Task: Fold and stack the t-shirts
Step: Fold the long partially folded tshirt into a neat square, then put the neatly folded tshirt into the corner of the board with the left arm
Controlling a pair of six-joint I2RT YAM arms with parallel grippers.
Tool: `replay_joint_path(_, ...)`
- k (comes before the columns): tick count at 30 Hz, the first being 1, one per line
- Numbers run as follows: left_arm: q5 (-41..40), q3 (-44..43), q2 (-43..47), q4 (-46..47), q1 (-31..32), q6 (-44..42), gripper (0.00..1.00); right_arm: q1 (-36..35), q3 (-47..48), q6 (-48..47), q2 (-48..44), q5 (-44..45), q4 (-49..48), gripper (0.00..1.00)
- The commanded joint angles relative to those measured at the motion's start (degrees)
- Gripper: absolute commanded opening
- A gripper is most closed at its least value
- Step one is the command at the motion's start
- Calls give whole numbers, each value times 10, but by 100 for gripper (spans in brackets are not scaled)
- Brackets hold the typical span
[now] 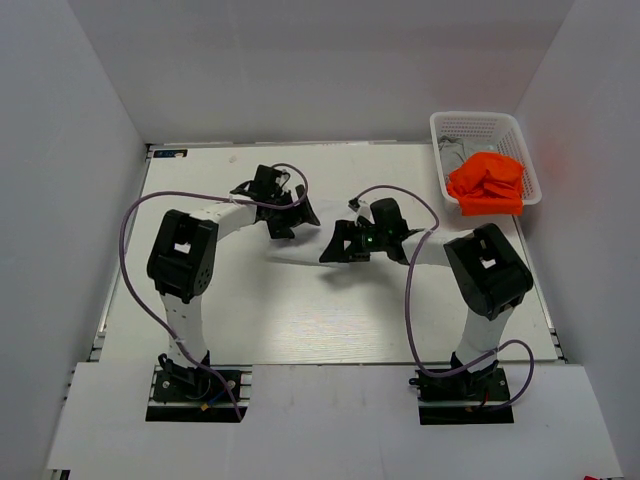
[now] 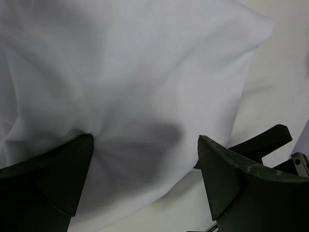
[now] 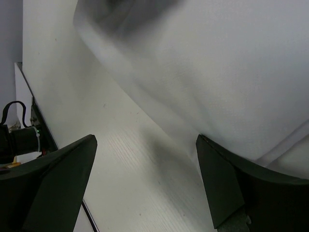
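A plain white cloth t-shirt [image 2: 120,63] lies rumpled near the centre of the white table [image 1: 300,330]. Over it are the left gripper [image 1: 283,218] and, at its four o'clock, the right gripper [image 1: 338,245], both with fingers spread wide and pinching nothing. At the table's two o'clock, a white plastic lattice basket [image 1: 480,117] holds a bright orange t-shirt [image 1: 487,182] and a grey t-shirt [image 1: 455,152].
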State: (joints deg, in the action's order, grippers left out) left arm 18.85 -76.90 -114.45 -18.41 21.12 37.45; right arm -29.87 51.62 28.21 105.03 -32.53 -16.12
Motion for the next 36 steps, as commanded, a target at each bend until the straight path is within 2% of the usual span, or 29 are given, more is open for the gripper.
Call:
replay_joint_path(1, -68, 19, 20, -65, -1, -14, 100, -1, -21, -6, 20, 59, 39, 90)
replay_joint_path(7, -115, -47, 85, -83, 5, -44, 100, -10, 9, -53, -56, 37, 67, 90)
replay_joint_path(11, -194, -24, 138, -83, 5, -49, 100, -12, 9, -74, -162, 35, 77, 90)
replay_joint_path(18, -284, -30, 95, -152, -7, -27, 100, -8, -3, -82, -237, 48, 138, 90)
replay_joint_path(20, -277, -36, 76, -158, 1, -27, 95, -8, -7, -81, -245, 62, 144, 90)
replay_joint_path(21, -277, -36, 68, -158, 1, -27, 91, -10, -7, -83, -250, 69, 147, 90)
replay_joint_path(22, -269, -42, 51, -158, 1, -27, 82, -10, -8, -85, -251, 75, 151, 90)
replay_joint_path(25, -269, -47, 32, -163, 1, -27, 71, -6, -8, -90, -259, 91, 158, 90)
replay_joint_path(28, -278, -59, 7, -168, -5, -27, 64, -5, -8, -90, -262, 106, 160, 90)
replay_joint_path(30, -283, -65, -11, -168, -5, -27, 54, -5, -13, -90, -264, 112, 160, 90)
replay_joint_path(31, -290, -75, -19, -174, -5, -27, 48, -5, -14, -89, -265, 114, 160, 90)
replay_joint_path(32, -290, -80, -26, -180, -5, -33, 24, -5, -17, -87, -265, 122, 175, 90)
replay_joint_path(33, -290, -98, -34, -188, -5, -38, 9, -6, -19, -87, -267, 128, 174, 90)
replay_joint_path(34, -302, -110, -53, -212, -5, -38, 0, -3, -20, -88, -268, 135, 175, 90)
replay_joint_path(36, -346, -147, -70, -238, -11, -33, 0, 2, -22, -88, -267, 142, 174, 90)
